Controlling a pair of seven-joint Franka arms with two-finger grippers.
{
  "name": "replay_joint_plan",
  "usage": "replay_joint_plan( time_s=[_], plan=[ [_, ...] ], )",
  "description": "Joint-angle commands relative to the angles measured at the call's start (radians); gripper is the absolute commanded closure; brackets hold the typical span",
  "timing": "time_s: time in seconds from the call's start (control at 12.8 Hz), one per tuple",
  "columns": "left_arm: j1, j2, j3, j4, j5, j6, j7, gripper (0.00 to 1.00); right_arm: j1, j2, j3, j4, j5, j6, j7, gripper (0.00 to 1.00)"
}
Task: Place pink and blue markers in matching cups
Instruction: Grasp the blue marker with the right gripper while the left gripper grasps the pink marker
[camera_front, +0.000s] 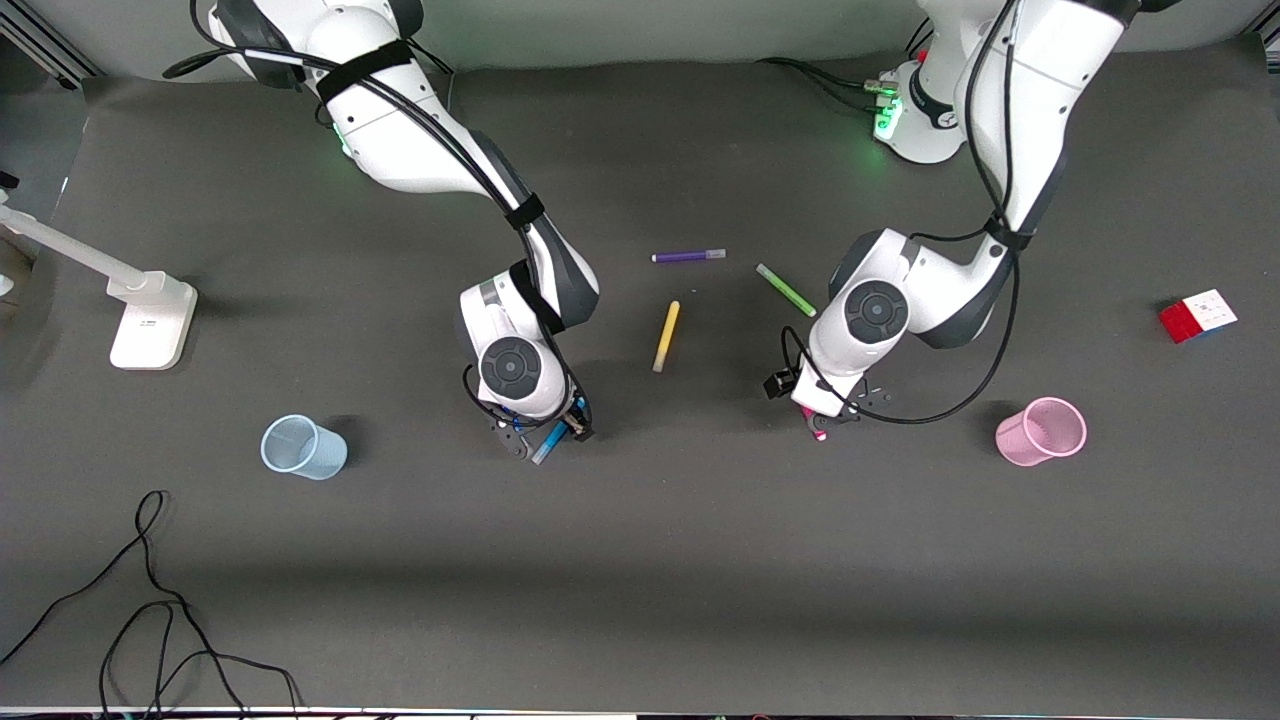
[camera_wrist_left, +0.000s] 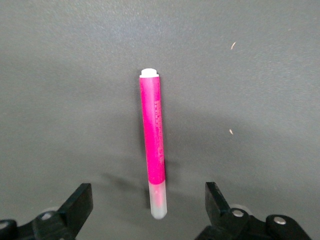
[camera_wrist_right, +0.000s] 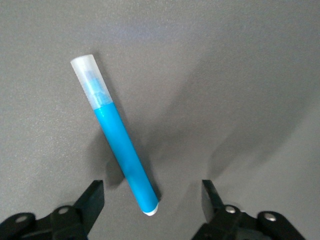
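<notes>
The pink marker (camera_wrist_left: 152, 145) lies flat on the dark mat. My left gripper (camera_wrist_left: 147, 196) is open just over it, with one finger on each side of its pale end and not touching it. In the front view the left gripper (camera_front: 826, 418) hides most of this marker (camera_front: 818, 430). The blue marker (camera_wrist_right: 120, 145) also lies flat on the mat. My right gripper (camera_wrist_right: 151, 194) is open over its blue end, fingers apart from it. In the front view the right gripper (camera_front: 550, 428) is over the blue marker (camera_front: 546, 444). The pale blue cup (camera_front: 303, 447) stands toward the right arm's end of the table. The pale pink cup (camera_front: 1041, 431) stands toward the left arm's end.
A purple pen (camera_front: 688, 256), a green pen (camera_front: 786, 290) and a yellow pen (camera_front: 666, 336) lie between the arms, farther from the front camera than both grippers. A colour cube (camera_front: 1197, 315) sits near the pink cup. A white stand (camera_front: 150, 318) and a black cable (camera_front: 150, 600) are near the blue cup's end.
</notes>
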Motion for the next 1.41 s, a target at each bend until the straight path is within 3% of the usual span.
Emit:
replay_joint_plan(
  time_s=[0.0, 0.23, 0.31, 0.47, 0.62, 0.78, 0.86, 1.02, 1.17, 1.33],
  plan=[
    [-0.015, 0.033, 0.018, 0.014, 0.061, 0.030, -0.053, 0.00, 0.024, 0.016, -0.016, 0.023, 0.003, 0.009, 0.016, 0.53],
    [-0.015, 0.038, 0.018, 0.014, 0.063, 0.029, -0.053, 0.01, 0.022, 0.016, -0.016, 0.023, 0.003, 0.009, 0.016, 0.66],
    [-0.013, 0.038, 0.018, 0.014, 0.063, 0.029, -0.053, 0.11, 0.022, 0.017, -0.014, 0.023, 0.003, 0.009, 0.017, 0.67],
    [-0.012, 0.036, 0.018, 0.014, 0.063, 0.026, -0.054, 0.54, 0.022, 0.017, -0.016, 0.023, 0.003, 0.009, 0.016, 0.67],
    [-0.010, 0.036, 0.018, 0.014, 0.063, 0.026, -0.065, 0.85, 0.022, 0.020, -0.016, 0.023, 0.003, 0.009, 0.017, 0.66],
    [-0.012, 0.036, 0.018, 0.017, 0.063, 0.024, -0.074, 1.00, 0.022, 0.022, -0.016, 0.023, 0.003, 0.009, 0.017, 0.66],
    [-0.010, 0.036, 0.018, 0.017, 0.063, 0.021, -0.074, 1.00, 0.022, 0.022, -0.016, 0.023, 0.003, 0.009, 0.017, 0.70],
    [-0.006, 0.028, 0.018, 0.028, 0.063, 0.006, -0.074, 1.00, 0.022, 0.020, -0.016, 0.025, 0.003, 0.007, 0.019, 0.99],
    [0.002, 0.009, 0.016, 0.045, 0.063, -0.017, -0.068, 1.00, 0.005, -0.018, -0.031, 0.043, 0.004, -0.020, 0.011, 1.00],
    [0.040, -0.043, 0.009, 0.095, 0.052, -0.164, -0.027, 1.00, -0.030, -0.073, -0.052, 0.137, 0.012, -0.175, 0.007, 1.00]
  ],
)
